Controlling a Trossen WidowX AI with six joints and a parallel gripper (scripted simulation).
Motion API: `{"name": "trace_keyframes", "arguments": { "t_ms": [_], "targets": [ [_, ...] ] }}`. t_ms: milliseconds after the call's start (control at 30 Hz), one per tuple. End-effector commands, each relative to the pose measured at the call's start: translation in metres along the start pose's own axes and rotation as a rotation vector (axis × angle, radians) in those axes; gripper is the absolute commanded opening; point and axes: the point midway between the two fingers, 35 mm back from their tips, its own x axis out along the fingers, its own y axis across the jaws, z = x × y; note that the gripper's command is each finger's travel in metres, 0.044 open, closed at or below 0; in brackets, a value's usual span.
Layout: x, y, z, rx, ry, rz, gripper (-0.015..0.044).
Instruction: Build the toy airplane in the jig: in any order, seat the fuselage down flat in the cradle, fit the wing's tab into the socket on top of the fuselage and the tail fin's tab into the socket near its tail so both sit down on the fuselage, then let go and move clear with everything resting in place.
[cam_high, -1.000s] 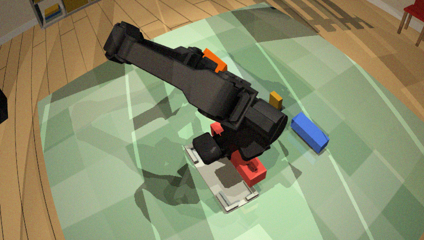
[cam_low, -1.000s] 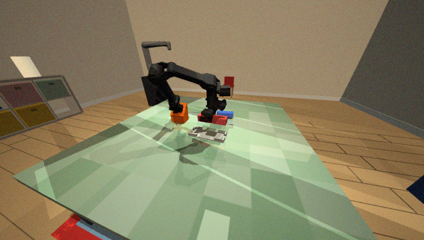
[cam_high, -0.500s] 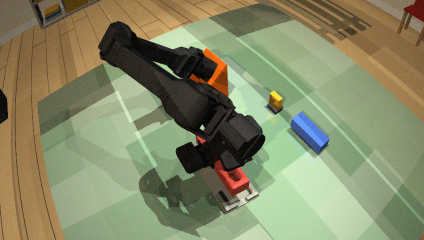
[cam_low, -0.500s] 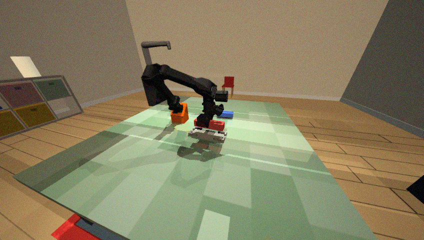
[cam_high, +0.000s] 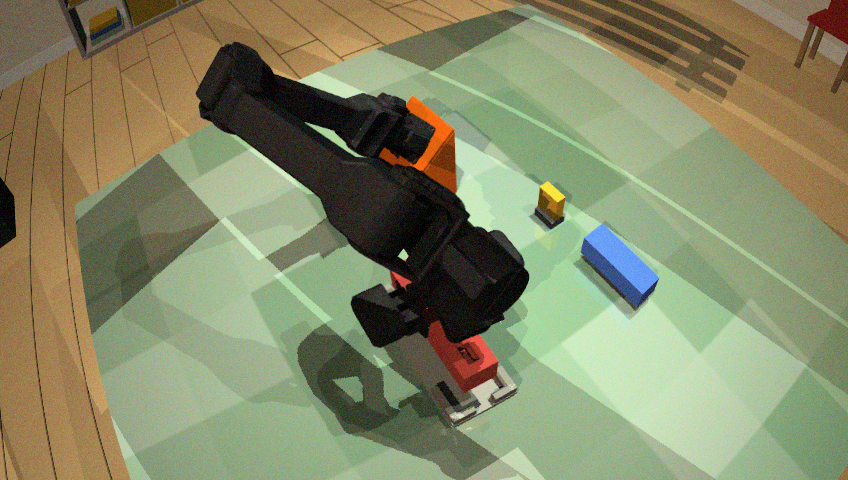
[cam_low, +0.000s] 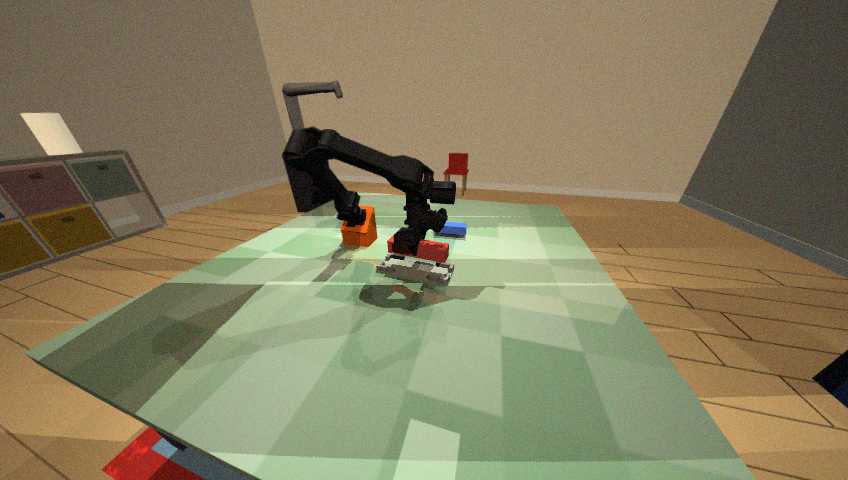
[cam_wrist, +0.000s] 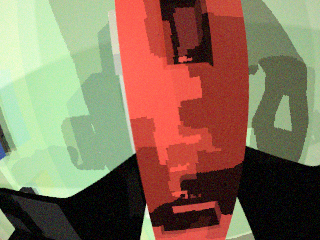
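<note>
My gripper (cam_high: 423, 320) (cam_low: 406, 243) (cam_wrist: 186, 151) is shut on the red fuselage (cam_high: 479, 372) (cam_low: 433, 251) (cam_wrist: 150, 100) near its middle. The fuselage is roughly level, sockets facing up, over the pale cradle (cam_high: 416, 356) (cam_low: 416, 271) and roughly in line with it. It appears slightly above the cradle floor; contact is hidden. The blue wing (cam_high: 618, 261) (cam_low: 455, 228) lies to the right in the top view. The yellow tail fin (cam_high: 551, 203) stands upright in a small dark holder beyond the gripper; I cannot make it out in the exterior view.
An orange block (cam_high: 441, 155) (cam_low: 358, 233) with a sloping top is at the arm's base, behind the cradle. The arm covers part of the fuselage and the cradle's far end in the top view. The green table top (cam_high: 684, 350) (cam_low: 452, 368) surrounds them.
</note>
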Motion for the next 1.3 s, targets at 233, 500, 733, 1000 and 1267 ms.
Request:
{"name": "trace_keyframes", "arguments": {
  "t_ms": [233,500,733,1000,1267],
  "targets": [
    [0.01,-0.001,0.001,-0.006,-0.002,-0.004,0.0195],
    [0.023,-0.001,0.001,-0.005,-0.002,-0.004,0.0195],
    [0.034,-0.002,0.001,-0.005,-0.002,-0.005,0.0195],
    [0.038,-0.002,0.001,0.003,-0.002,-0.004,0.0181],
    [0.038,-0.002,0.001,0.003,-0.002,-0.004,0.003]
  ]
}}
